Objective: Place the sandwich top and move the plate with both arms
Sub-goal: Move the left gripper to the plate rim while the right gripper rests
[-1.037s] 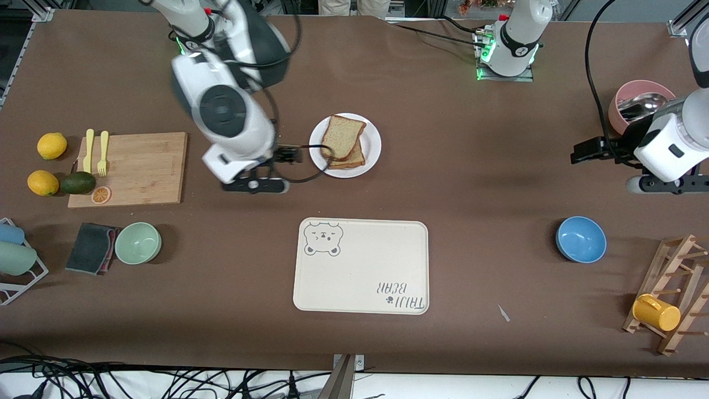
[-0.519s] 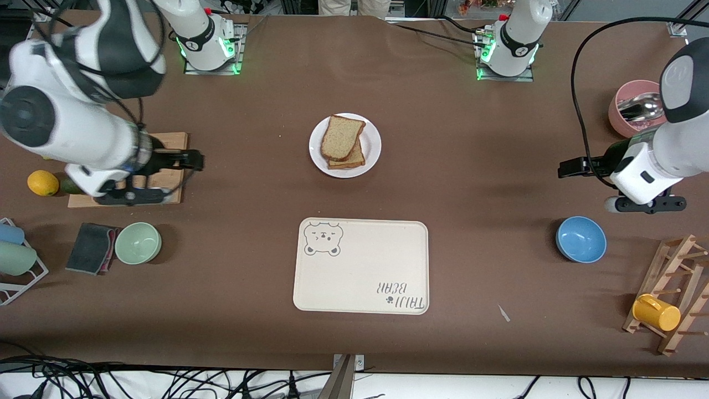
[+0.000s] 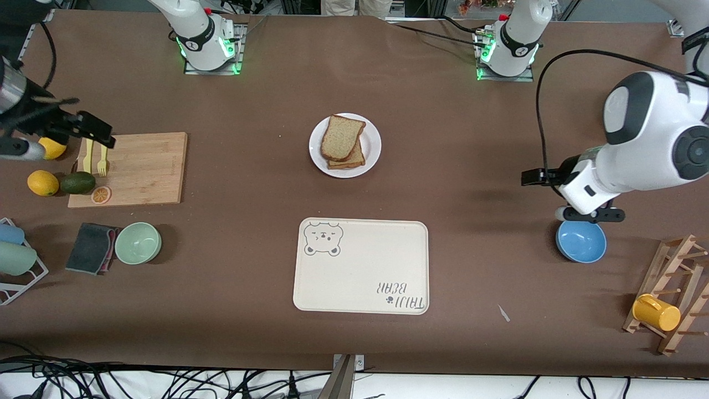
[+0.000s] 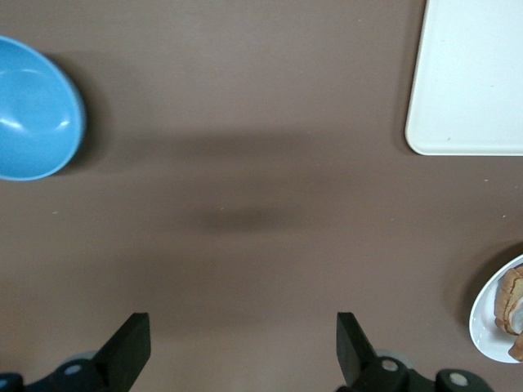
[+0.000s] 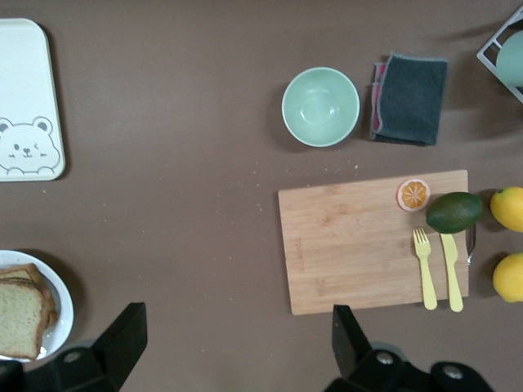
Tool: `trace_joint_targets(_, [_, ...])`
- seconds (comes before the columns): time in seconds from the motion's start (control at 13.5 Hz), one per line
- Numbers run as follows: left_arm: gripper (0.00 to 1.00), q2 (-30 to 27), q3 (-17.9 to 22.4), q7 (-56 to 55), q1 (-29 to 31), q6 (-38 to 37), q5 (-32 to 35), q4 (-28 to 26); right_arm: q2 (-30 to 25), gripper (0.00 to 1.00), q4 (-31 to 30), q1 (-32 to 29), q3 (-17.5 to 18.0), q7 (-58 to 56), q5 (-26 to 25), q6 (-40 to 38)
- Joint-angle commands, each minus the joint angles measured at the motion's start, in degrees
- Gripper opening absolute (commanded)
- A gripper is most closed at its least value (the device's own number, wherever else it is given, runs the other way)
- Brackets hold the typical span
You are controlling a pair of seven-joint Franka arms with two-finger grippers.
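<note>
plate [image 4: 490, 327] cut by left wrist view's edge, lower slice [image 3: 354, 158] mostly covered

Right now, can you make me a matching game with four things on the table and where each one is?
Things:
1. sandwich top
2. orange slice
3. yellow mug
4. grey cloth

Places:
A. on the wooden rack
B. beside the green bowl
C. on the plate, above another bread slice
D. on a corner of the cutting board

Pairs: 1-C, 2-D, 3-A, 4-B
</note>
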Motion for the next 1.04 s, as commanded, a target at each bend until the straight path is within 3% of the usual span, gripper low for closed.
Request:
trace_joint_targets(0.0, [1.00, -0.8, -1.6, -0.1, -0.7, 6.5, -1.3, -5.4, -1.8, 1.00, -3.8, 0.7, -1.1, -1.4, 0.4, 0.9])
trace_joint_targets(0.3, [1.00, 0.4, -3.9, -0.1, -1.8, 15.8, -2.1, -11.1, -1.5, 1.00, -3.1, 0.7, -1.0, -1.8, 0.3, -0.8])
trace_joint_targets(0.81, [1.00, 5.1, -4.4, -0.1, -6.4, 28.5, -14.3, -16.2, -1.2, 1.00, -2.9, 0.7, -1.1, -2.1, 0.4, -0.6])
trace_joint_targets(0.96, [1.00, 5.4, -6.7, -0.1, -6.9, 32.6, -16.4, -18.2, -1.2, 1.00, -2.7, 0.7, -0.9, -2.0, 0.4, -0.6])
